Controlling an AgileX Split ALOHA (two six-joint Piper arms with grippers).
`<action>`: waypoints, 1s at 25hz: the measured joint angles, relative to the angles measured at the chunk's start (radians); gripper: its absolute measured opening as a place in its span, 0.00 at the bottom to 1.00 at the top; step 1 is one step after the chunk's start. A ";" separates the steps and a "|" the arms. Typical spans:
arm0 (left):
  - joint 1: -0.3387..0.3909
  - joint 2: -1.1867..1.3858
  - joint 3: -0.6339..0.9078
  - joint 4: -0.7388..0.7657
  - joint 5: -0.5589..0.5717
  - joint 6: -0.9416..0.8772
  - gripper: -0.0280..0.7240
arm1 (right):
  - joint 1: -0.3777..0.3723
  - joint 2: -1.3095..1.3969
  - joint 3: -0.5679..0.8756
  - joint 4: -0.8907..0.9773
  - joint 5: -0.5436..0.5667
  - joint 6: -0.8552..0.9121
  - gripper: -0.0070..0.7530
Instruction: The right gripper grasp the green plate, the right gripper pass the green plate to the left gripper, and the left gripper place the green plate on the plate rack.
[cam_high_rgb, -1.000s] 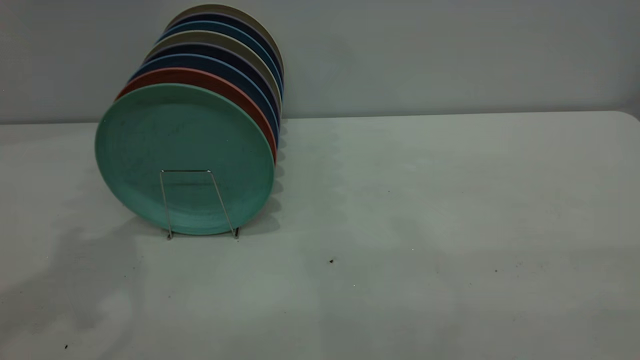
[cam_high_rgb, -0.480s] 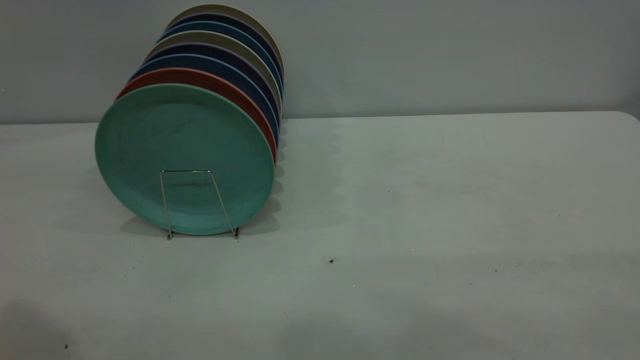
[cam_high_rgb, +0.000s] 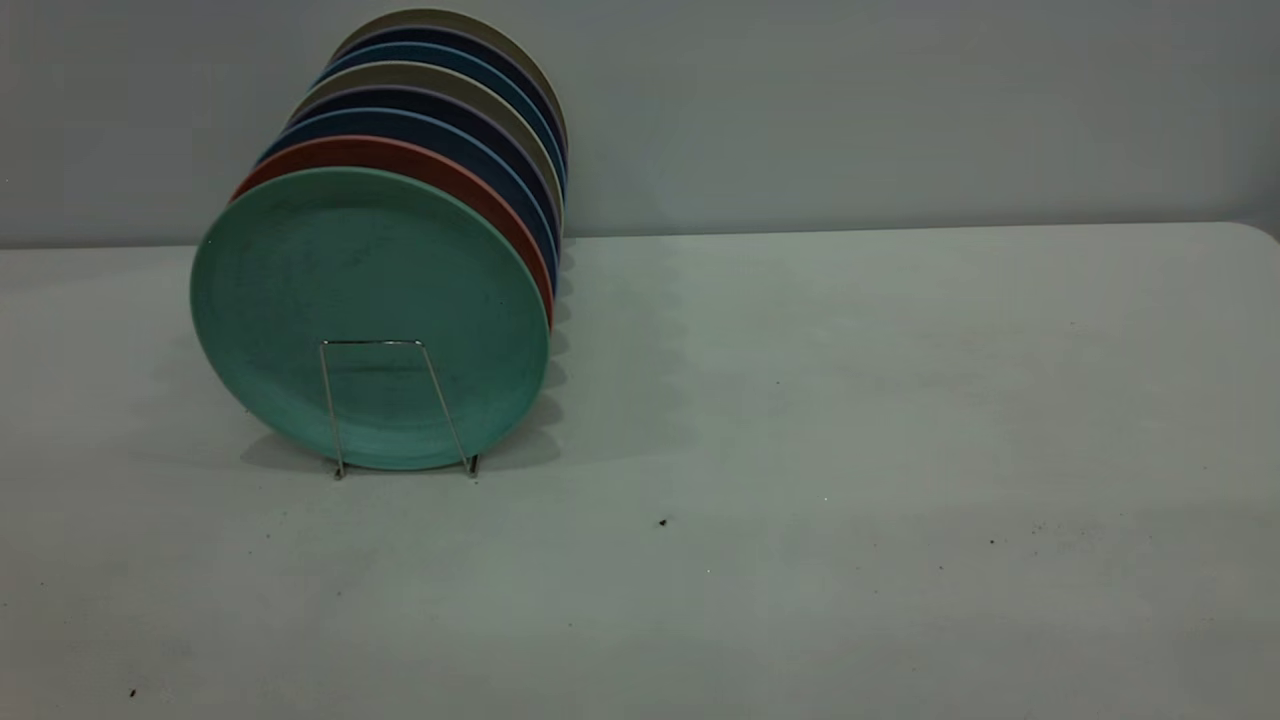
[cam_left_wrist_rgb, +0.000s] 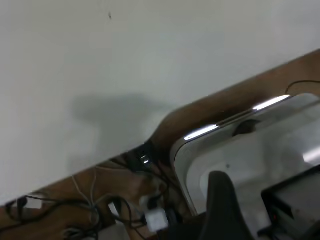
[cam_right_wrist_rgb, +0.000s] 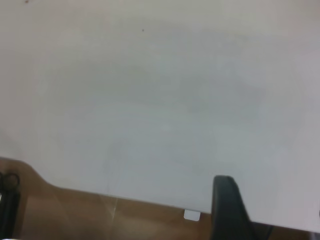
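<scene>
1. Green plate (cam_high_rgb: 368, 300) stands on edge at the front of the plate rack (cam_high_rgb: 398, 405), at about 9 o'clock of the table (cam_high_rgb: 850, 420) in the exterior view, face toward the camera.
2. One trapezoid wire loop of the rack crosses the plate's lower face, with both feet on the table at the plate's 6 o'clock.
3. Behind it, touching or nearly so: salmon plate (cam_high_rgb: 440, 170), then dark blue plates (cam_high_rgb: 470, 145), beige and teal ones stacked toward 12 o'clock, all upright in the same rack.
4. Neither arm shows in the exterior view.
5. Left gripper: only one dark finger (cam_left_wrist_rgb: 223, 210) shows in the left wrist view, over the table edge, with cables (cam_left_wrist_rgb: 100, 210) and a grey-white housing (cam_left_wrist_rgb: 260, 150) below; whether it is wide or narrow can't be told.
6. Right gripper: only one dark finger (cam_right_wrist_rgb: 227, 207) shows in the right wrist view, at the table edge above brown floor (cam_right_wrist_rgb: 75, 212); opening can't be told either.
7. Nothing is held by any finger in view.
</scene>
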 joint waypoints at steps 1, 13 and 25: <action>0.000 -0.028 0.029 0.003 -0.009 -0.011 0.71 | 0.000 0.000 0.000 0.000 0.000 0.000 0.59; 0.000 -0.362 0.101 0.164 -0.024 -0.248 0.71 | 0.000 0.000 0.000 0.000 0.000 0.003 0.59; 0.000 -0.620 0.101 0.164 -0.011 -0.255 0.71 | -0.108 -0.128 0.000 0.006 0.000 0.003 0.59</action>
